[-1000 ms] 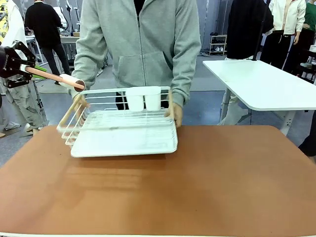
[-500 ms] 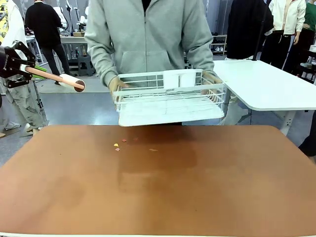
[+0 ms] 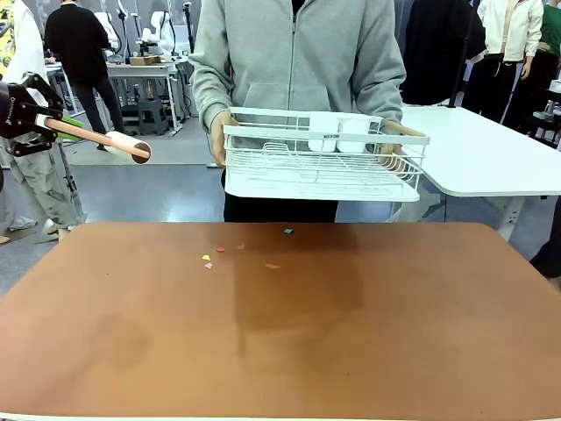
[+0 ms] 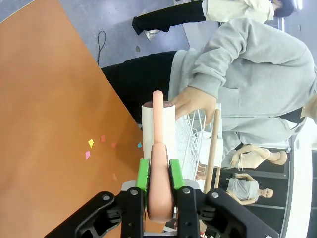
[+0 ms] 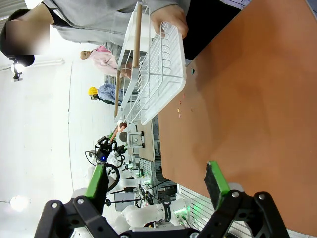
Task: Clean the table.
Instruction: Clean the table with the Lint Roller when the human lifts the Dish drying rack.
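Left claw [image 4: 157, 172] around lint roller [image 4: 158, 119]

One white wire dish rack [image 3: 320, 167] is counted at the far side, with two white cups [image 3: 353, 140] set in it. One lint roller [image 3: 123, 145] is seen at the far left. Six small coloured scraps [image 3: 206, 258] are counted on the worktop [image 3: 394, 333], left of the middle toward its far edge.
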Controlling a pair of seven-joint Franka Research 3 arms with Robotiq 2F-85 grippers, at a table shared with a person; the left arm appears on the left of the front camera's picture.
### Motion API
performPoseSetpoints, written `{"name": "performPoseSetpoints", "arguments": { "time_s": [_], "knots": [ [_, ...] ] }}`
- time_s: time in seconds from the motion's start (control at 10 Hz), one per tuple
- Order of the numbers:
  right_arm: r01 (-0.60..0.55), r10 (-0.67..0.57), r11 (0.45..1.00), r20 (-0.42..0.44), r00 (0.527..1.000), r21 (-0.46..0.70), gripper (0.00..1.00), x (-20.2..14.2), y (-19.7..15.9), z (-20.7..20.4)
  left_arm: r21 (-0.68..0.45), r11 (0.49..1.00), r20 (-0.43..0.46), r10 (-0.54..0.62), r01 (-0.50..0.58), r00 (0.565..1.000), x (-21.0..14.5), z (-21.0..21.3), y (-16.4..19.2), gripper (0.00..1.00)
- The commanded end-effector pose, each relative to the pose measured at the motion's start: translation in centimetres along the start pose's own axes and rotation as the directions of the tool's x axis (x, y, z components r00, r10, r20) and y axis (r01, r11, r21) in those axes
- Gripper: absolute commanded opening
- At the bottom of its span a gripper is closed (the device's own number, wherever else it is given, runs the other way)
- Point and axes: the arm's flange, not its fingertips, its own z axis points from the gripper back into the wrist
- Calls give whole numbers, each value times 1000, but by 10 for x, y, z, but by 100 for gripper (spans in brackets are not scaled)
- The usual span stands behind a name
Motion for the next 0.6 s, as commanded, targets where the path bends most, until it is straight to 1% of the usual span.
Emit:
{"name": "performPoseSetpoints", "arguments": {
  "time_s": [0.0, 0.5],
  "knots": [
    [-9, 9, 1000, 2, 1000, 13, 100, -4, 3, -1, -2, 1000, 2, -1, 1, 1000, 0, 0, -1, 0],
    [-9, 9, 1000, 2, 1000, 13, 100, -4, 3, -1, -2, 1000, 2, -1, 1, 1000, 0, 0, -1, 0]
  ]
}}
